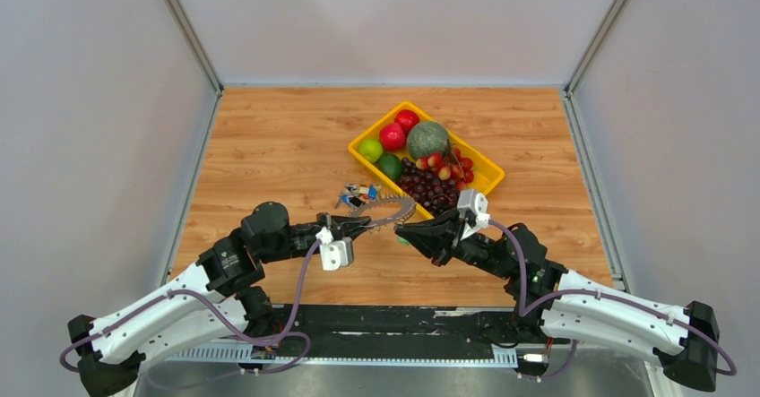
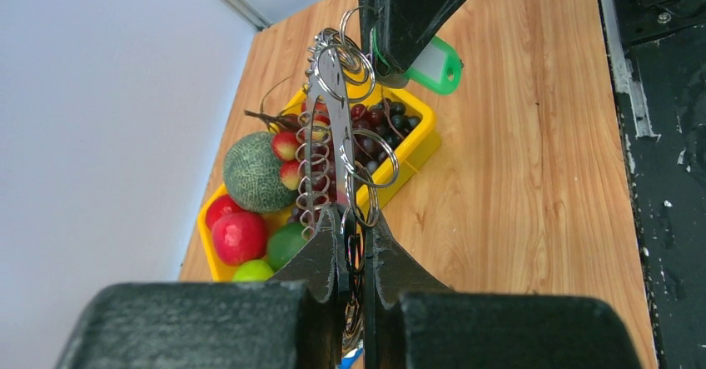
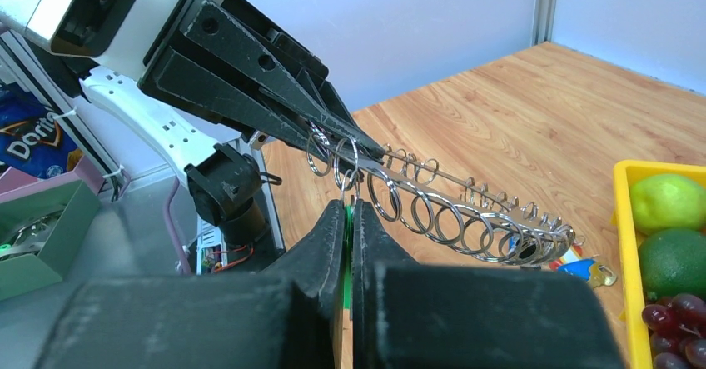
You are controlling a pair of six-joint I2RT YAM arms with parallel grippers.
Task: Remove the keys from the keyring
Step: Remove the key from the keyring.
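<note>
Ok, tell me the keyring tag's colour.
The tag is green with a white insert, clearest in the left wrist view.

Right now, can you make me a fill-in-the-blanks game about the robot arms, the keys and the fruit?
1. The melon lies in a tray whose colour is ____.
2. The left gripper and the right gripper both hold the keyring above the table, with their jaws ____.
3. The tag sticking out beside the right gripper is coloured ____.

Missing words: yellow, shut, green.
</note>
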